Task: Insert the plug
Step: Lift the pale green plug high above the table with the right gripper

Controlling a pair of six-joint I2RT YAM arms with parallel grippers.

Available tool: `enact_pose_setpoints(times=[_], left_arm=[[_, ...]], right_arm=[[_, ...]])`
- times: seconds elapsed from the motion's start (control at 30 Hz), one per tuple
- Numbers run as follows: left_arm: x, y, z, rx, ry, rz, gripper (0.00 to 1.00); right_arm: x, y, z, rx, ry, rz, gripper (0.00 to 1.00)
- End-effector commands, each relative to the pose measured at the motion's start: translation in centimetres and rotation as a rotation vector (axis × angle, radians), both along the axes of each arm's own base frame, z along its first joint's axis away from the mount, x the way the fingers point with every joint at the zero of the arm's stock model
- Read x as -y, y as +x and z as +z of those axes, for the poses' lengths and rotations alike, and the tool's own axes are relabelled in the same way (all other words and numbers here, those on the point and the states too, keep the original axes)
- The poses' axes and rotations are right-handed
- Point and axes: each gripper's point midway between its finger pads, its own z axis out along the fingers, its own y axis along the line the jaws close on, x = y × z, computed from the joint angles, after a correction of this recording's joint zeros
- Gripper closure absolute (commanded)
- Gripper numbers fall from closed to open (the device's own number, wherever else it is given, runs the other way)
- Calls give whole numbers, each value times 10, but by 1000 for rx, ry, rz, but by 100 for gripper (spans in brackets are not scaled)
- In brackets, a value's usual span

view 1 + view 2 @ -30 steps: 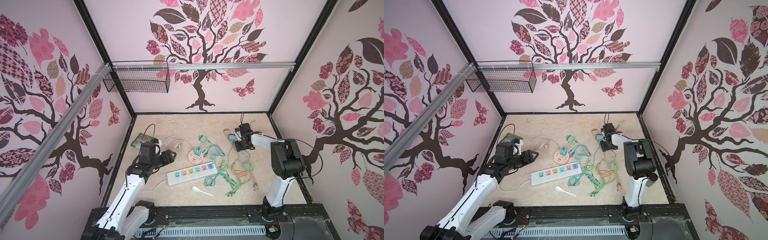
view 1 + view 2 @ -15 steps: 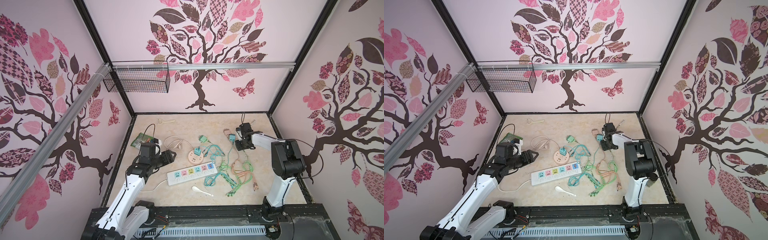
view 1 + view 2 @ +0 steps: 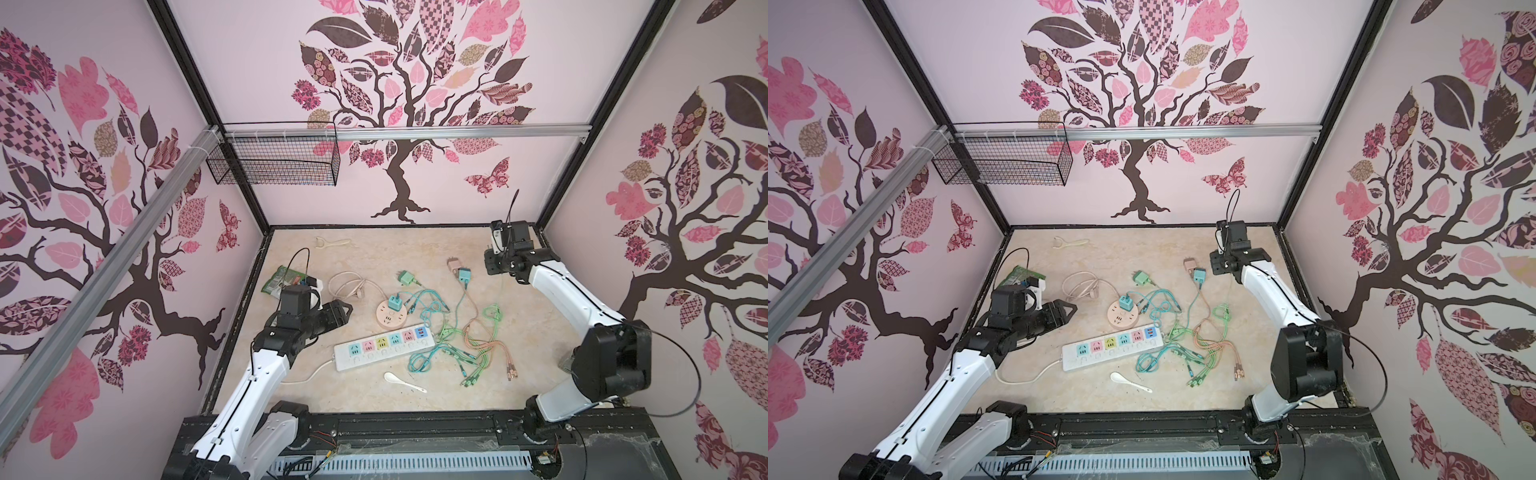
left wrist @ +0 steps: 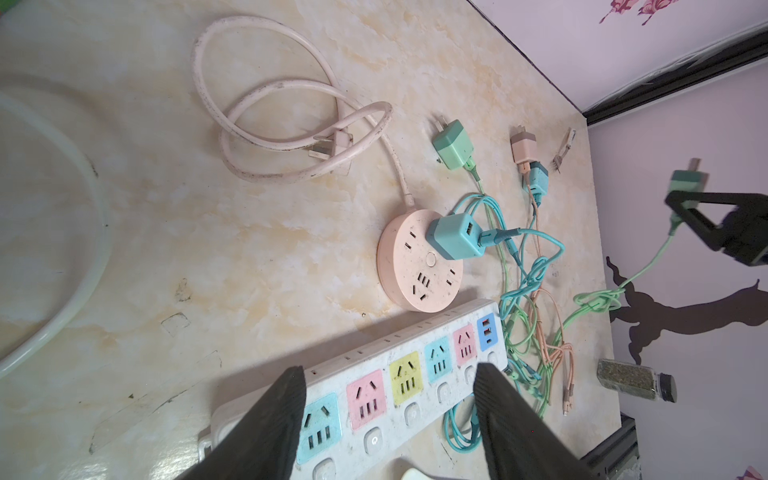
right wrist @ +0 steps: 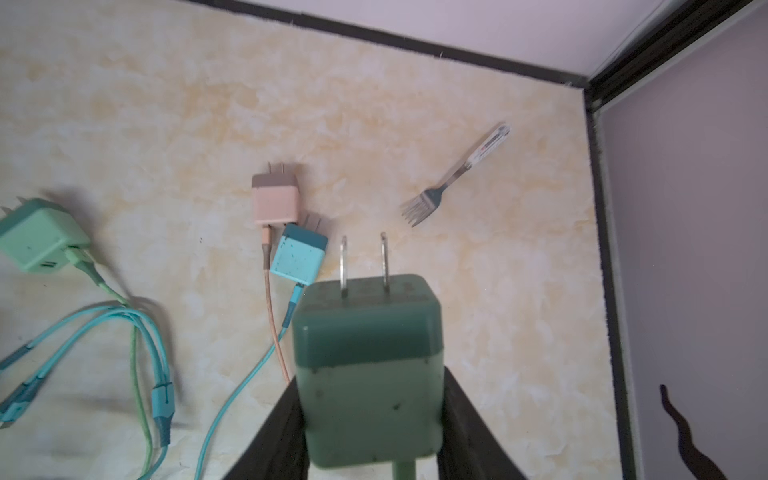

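Where right end effector [image 5: 370,388] grips, green plug [image 5: 368,332] sits.

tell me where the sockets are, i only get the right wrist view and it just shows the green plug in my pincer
Observer: The white power strip lies toward the table's near edge. In both top views it is left of your right pincer, which grips the green plug.
Operator: any free holes on it
Observer: In the left wrist view all five coloured outlets on it look empty.
Operator: whats the left arm doing
Observer: The left pincer is open, holds nothing and points toward the strip.
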Motion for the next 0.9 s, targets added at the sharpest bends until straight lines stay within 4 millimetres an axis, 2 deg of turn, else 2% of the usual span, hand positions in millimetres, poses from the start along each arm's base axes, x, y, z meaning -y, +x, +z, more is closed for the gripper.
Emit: enact_pose_setpoints(times=[0.0,0.17,0.5,0.73,0.87], left_arm=[[1,6,18,53,-10,-4,32],[2,7,19,55,-16,-6,32],[5,9,19,53,-36,-10,32],[8,9,21,53,-49,-24,32],[8,9,22,52,-51,-26,32]], right_arm=[[7,-6,58,131,-5,-13,75],[8,-11,105,215,-2,-12,76],[-4,-32,188,389,3,34,77],[-24,-42,225,469,-85,76,76],[-27,-45,242,510,-103,88,76]])
